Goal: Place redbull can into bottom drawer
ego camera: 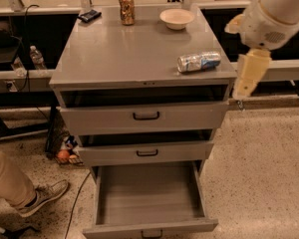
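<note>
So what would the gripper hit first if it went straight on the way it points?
The gripper hangs right of the cabinet, pointing down. It would likely meet the speckled floor first, missing the redbull can, though depth is unclear.

Warm dim light, glare on cabinet top [114, 54], gripper [243, 87] brightly lit at right edge

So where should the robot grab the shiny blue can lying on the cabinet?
Grab the redbull can around the middle of its round body, coming straight down from above. It lies on its side near the front right corner of the cabinet top, ends pointing sideways, so squeezing front-to-back fits its slim width. The end effector hangs just right of that corner.
</note>
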Controlling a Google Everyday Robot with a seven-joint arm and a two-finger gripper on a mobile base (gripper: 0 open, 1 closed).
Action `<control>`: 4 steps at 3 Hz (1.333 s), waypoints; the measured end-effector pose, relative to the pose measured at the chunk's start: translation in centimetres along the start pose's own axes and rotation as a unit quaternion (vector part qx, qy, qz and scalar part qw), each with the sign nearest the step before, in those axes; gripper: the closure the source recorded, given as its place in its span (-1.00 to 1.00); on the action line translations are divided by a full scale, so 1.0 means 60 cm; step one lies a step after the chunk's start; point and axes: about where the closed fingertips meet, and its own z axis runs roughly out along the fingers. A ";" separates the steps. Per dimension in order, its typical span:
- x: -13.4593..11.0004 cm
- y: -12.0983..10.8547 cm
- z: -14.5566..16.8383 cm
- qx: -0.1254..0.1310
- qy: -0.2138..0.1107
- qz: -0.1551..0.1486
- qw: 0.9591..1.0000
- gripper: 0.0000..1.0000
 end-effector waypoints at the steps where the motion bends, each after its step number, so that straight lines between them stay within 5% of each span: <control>1: -0.029 -0.100 0.064 0.034 -0.007 -0.035 0.999 -1.00; 2: -0.061 -0.196 0.157 0.037 0.001 -0.071 0.997 -1.00; 4: -0.072 -0.248 0.269 -0.003 0.039 -0.094 0.995 -1.00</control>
